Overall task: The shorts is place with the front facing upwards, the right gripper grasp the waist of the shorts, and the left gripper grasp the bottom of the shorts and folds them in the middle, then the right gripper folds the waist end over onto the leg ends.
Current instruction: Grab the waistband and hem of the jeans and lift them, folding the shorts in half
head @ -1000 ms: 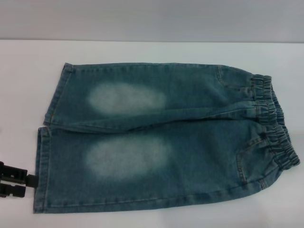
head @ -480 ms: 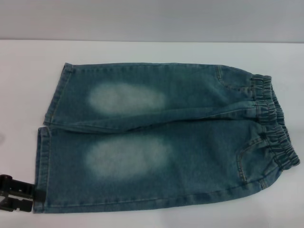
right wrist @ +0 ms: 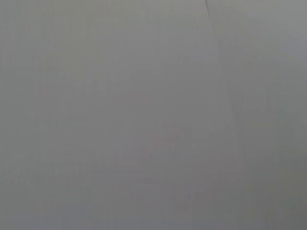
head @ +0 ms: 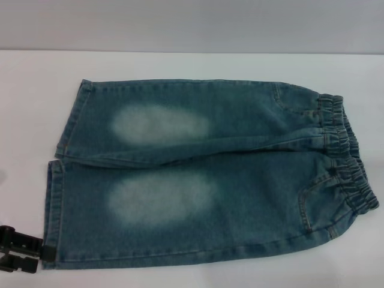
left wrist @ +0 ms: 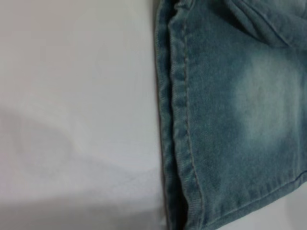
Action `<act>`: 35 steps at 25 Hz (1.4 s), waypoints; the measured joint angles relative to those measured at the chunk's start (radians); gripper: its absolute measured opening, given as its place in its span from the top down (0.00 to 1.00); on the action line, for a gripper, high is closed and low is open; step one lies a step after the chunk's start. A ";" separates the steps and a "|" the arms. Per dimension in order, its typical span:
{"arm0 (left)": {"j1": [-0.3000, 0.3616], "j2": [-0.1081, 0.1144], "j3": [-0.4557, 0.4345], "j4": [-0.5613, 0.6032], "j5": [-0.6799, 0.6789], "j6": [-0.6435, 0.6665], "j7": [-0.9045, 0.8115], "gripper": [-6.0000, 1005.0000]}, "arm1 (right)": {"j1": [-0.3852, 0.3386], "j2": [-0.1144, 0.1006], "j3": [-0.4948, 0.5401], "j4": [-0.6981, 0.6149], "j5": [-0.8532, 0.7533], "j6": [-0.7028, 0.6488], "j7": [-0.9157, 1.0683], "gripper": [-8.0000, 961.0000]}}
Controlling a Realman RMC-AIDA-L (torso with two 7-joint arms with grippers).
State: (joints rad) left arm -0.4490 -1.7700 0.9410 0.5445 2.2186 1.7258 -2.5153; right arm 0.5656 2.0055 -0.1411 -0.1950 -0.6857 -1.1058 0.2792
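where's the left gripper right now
In the head view the left gripper is at the table's near left edge, its fingertips at the hem corner of the nearer leg of the shorts.

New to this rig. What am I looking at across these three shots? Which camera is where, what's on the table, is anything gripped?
It is a two-armed robot. The wide shot comes from its head camera, looking down at a white table. On it lie denim shorts, flat and front up, with the waist of the shorts on the robot's right. The left gripper sits at the near corner of the bottom of the shorts; whether it has closed on the hem is unclear. The second shot, from the left wrist, shows that hem close up. The right wrist shot shows only blank grey; that arm is out of view.
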 joint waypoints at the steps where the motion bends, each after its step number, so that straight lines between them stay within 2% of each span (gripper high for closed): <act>1: 0.000 0.000 0.000 0.000 0.003 -0.001 -0.001 0.37 | -0.001 0.000 0.000 0.000 0.000 0.000 0.000 0.54; 14: 0.001 -0.002 -0.002 0.000 0.017 -0.013 0.002 0.37 | -0.005 -0.001 -0.003 0.002 0.000 0.000 0.000 0.54; 35: -0.023 -0.035 -0.002 0.000 0.016 -0.021 0.021 0.37 | -0.016 0.004 -0.014 0.005 0.000 0.000 0.003 0.54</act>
State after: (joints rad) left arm -0.4718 -1.8054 0.9387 0.5446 2.2349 1.7051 -2.4944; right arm 0.5500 2.0096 -0.1556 -0.1901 -0.6857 -1.1060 0.2821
